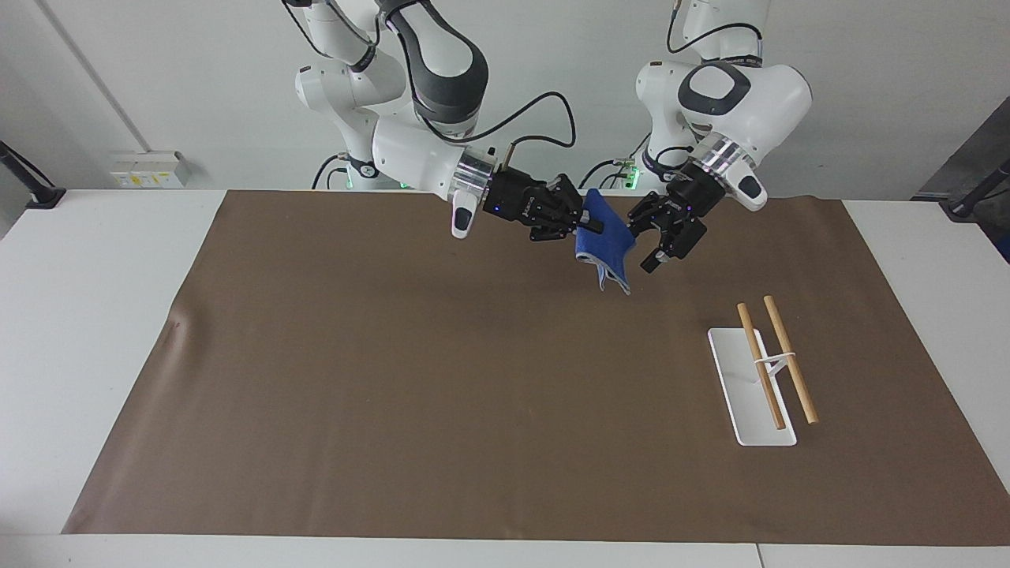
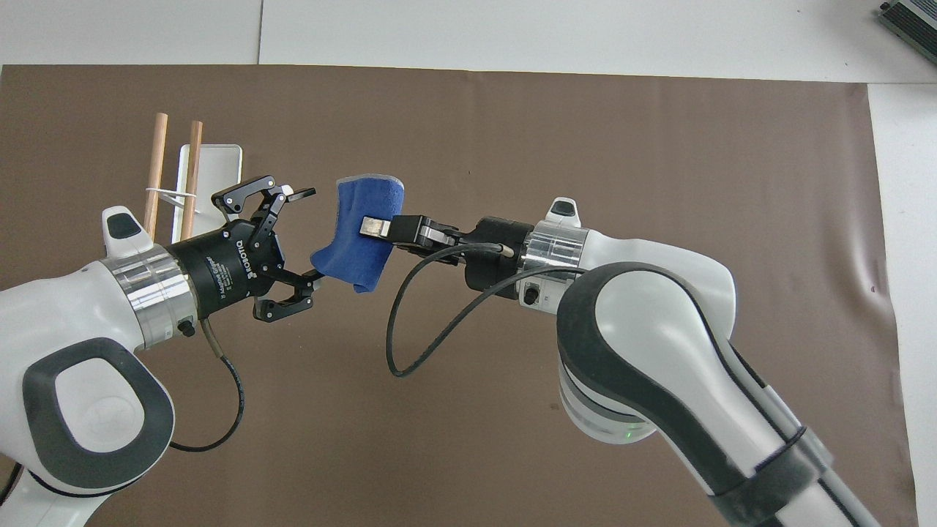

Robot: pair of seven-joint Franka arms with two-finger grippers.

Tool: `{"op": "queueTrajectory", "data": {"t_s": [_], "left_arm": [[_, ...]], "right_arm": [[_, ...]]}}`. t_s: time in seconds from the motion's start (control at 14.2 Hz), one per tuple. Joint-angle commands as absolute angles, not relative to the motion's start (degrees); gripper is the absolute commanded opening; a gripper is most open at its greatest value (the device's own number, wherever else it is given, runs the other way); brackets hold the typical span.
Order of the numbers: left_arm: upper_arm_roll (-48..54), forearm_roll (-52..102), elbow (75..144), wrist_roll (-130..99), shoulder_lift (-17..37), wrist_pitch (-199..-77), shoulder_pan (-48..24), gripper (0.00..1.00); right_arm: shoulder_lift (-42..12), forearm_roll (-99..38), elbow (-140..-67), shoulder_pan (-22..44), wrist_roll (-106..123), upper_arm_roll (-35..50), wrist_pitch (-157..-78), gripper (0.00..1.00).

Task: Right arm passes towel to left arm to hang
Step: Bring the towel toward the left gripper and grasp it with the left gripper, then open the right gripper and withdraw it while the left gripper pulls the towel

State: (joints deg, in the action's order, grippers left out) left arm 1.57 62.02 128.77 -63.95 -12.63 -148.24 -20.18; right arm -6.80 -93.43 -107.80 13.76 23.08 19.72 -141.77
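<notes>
Brown matting [image 1: 355,379] covers one white surface [image 1: 95,315] with two arms above it. One towel [image 1: 604,241] hangs in the air over the mat, clamped in the right gripper [image 1: 588,225], whose fingers pinch its upper part. At the towel's edge is the left gripper [image 1: 643,241], fingers spread apart, one fingertip touching the cloth. One white rack [image 1: 750,394] with two wooden rods [image 1: 789,359] stands toward the left arm's end from the towel.

White jointed arms [image 2: 659,293], grey joint caps, silver wrist rings, black hands, looping black cables [image 2: 410,329]
</notes>
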Motion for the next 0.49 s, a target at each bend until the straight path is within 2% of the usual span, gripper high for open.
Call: {"op": "queueTrajectory", "data": {"t_s": [0.0,0.07,0.14,0.21,0.42], "left_arm": [[1.5,63.7,129.0,-62.8,-12.9,-152.9,-22.9,0.99],[1.5,63.6,128.9,-62.7,-12.9,-152.4,-22.9,0.68],[1.5,63.5,128.9,-62.6,-12.9,-152.1,-22.9,0.29],[1.5,63.5,128.9,-62.7,-13.0,-151.9,-22.9,0.0],[1.5,63.5,128.8,-63.2,-13.0,-151.4,-22.9,0.0]], "right_arm": [[-6.7,-95.4,-108.3,13.1,25.8,20.0,-141.7,0.0],[-6.7,-95.4,-108.3,13.0,25.8,20.0,-141.7,0.0],[-6.7,-95.4,-108.3,13.0,25.8,20.0,-141.7,0.0],[-6.7,-95.4,-108.3,13.0,25.8,20.0,-141.7,0.0],[-6.7,-95.4,-108.3,12.8,25.8,20.0,-141.8,0.0]]}}
